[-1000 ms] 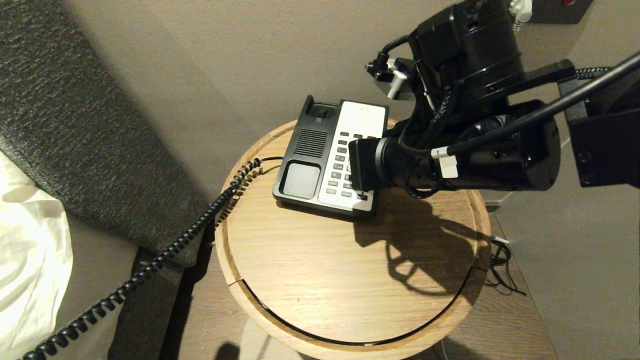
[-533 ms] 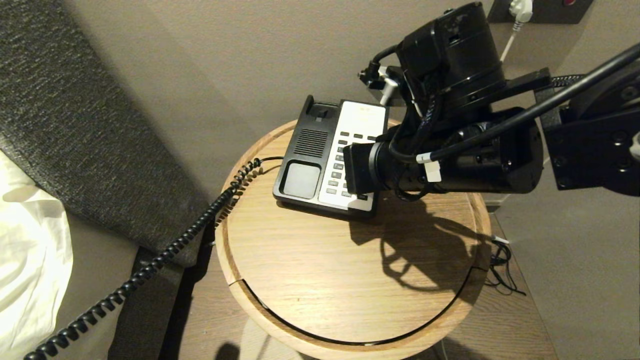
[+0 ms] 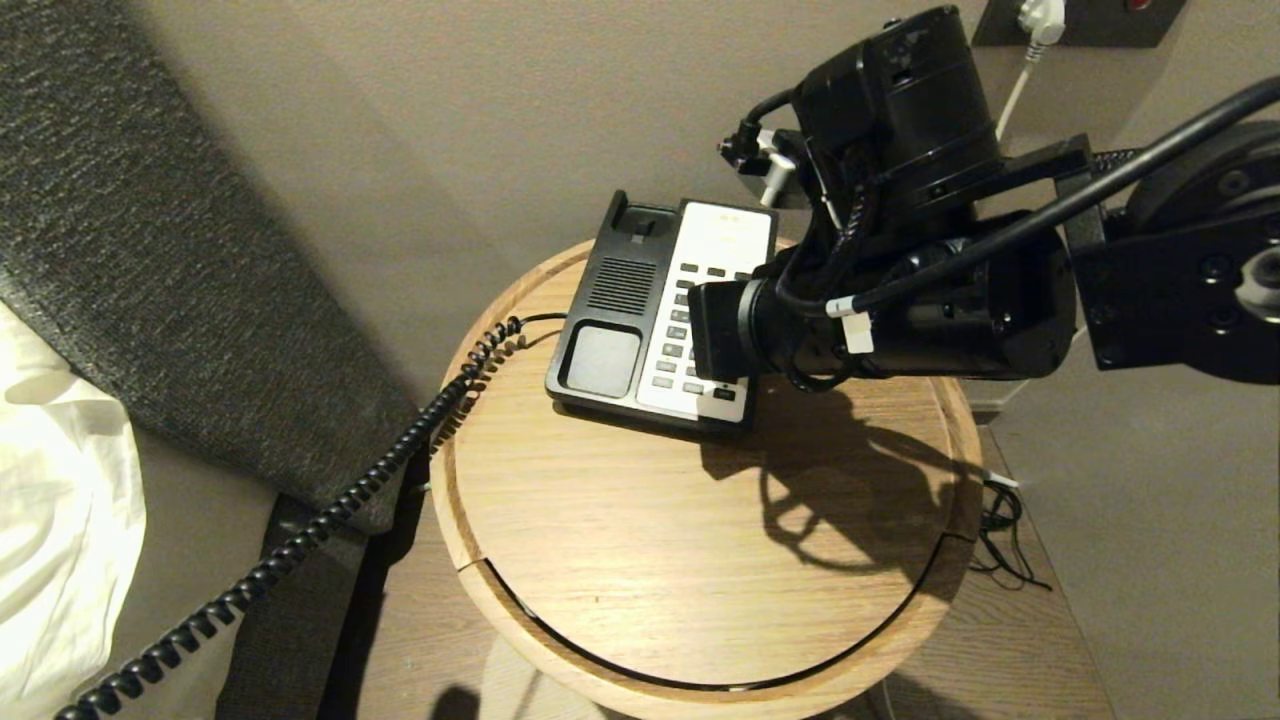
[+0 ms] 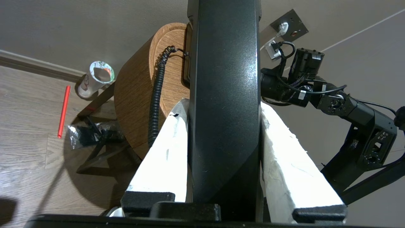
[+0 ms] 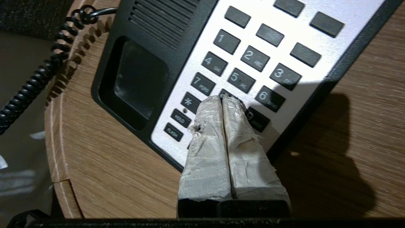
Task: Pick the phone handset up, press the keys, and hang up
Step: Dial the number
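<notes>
The phone handset (image 4: 224,79) is a long glossy black bar held off the phone, and my left gripper (image 4: 223,103) is shut on it with a white finger (image 4: 164,142) on each side. Its coiled cord (image 3: 330,520) runs from the phone base (image 3: 610,290) off the table's left side. The base's cradle stands empty. My right gripper (image 5: 223,98) is shut with nothing in it. Its taped tips point down at the keys (image 5: 248,57), over the key between 7 and 9. In the head view the right wrist (image 3: 900,310) covers part of the keys (image 3: 680,330).
The phone sits at the back of a round wooden table (image 3: 650,560). A grey padded panel (image 3: 150,250) and white bedding (image 3: 50,520) lie to the left. A wall socket (image 3: 1040,20) is behind. A paper cup (image 4: 96,76), red straw (image 4: 63,110) and black bag (image 4: 91,134) are on the floor.
My right arm has edged a little to the left over the keypad. The phone base, the cord and the table stay where they were.
</notes>
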Robot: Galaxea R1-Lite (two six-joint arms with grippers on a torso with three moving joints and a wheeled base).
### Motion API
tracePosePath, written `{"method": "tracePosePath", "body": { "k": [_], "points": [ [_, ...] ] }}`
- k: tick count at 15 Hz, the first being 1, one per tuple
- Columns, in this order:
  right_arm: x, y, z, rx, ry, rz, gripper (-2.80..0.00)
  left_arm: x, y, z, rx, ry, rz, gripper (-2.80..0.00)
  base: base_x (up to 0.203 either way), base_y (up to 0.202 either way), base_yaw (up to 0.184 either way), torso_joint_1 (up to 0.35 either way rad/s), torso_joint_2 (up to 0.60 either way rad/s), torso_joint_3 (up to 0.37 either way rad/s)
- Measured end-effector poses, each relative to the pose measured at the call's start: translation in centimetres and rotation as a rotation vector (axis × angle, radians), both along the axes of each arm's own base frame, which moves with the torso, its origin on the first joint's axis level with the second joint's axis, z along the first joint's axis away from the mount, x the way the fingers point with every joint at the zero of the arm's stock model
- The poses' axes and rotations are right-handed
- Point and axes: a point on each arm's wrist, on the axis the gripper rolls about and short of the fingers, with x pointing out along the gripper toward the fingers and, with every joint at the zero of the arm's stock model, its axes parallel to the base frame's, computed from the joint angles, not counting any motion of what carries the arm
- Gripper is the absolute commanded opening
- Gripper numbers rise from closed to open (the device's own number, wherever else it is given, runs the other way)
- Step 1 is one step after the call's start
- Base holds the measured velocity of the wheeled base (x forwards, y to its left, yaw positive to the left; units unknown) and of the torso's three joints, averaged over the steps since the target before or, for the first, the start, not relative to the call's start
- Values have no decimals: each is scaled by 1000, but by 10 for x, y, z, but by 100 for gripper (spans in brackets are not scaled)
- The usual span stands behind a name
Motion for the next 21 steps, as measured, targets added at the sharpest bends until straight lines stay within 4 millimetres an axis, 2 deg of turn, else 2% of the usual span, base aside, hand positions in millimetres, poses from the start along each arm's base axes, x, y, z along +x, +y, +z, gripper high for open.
{"method": "tracePosePath", "body": {
  "k": [11,18,21],
  "points": [
    [6,1,-13,-24,28,-14,-280,0,0,-1,1,2,-2,-280,0,0,0,0,0,0],
    [-5,-10,4,-6,13,-12,-280,0,0,-5,8,7,-3,-280,0,0,0,0,0,0],
    [-14,-16,2,-29,33,-5,-280,0,0,-7,8,8,-2,-280,0,0,0,0,0,0]
  ]
}}
